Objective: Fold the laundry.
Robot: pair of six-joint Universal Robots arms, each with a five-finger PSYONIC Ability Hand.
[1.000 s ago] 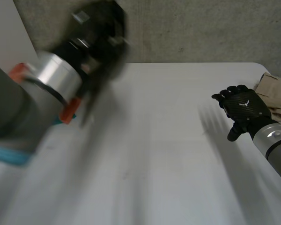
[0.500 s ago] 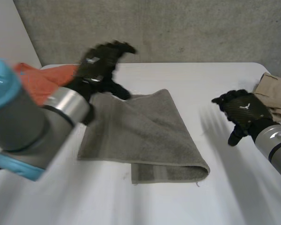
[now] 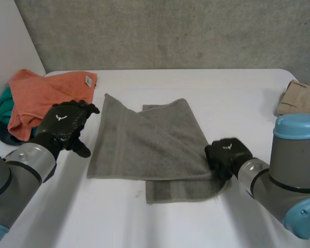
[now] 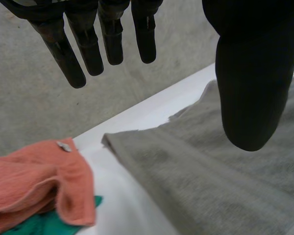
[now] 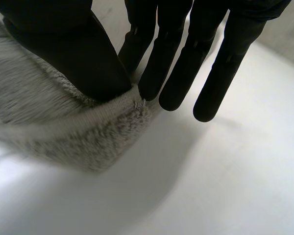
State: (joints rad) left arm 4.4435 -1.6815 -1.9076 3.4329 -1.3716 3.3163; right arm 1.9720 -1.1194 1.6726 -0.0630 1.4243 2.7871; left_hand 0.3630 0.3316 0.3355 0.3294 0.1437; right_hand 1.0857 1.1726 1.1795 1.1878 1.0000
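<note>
The grey towel lies half folded on the table. The right hand pinches the towel's thick folded corner between thumb and straight fingers. The left hand hangs beside the opposite edge, fingers straight, holding nothing. The pinched corner is best carried low and level while the left fingers pin the edge beside them.

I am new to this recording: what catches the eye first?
A grey towel lies half folded in the middle of the white table, and the right hand pinches its near right corner. The left hand hangs open beside the towel's left edge, near an orange cloth heaped at the table's far left.
</note>
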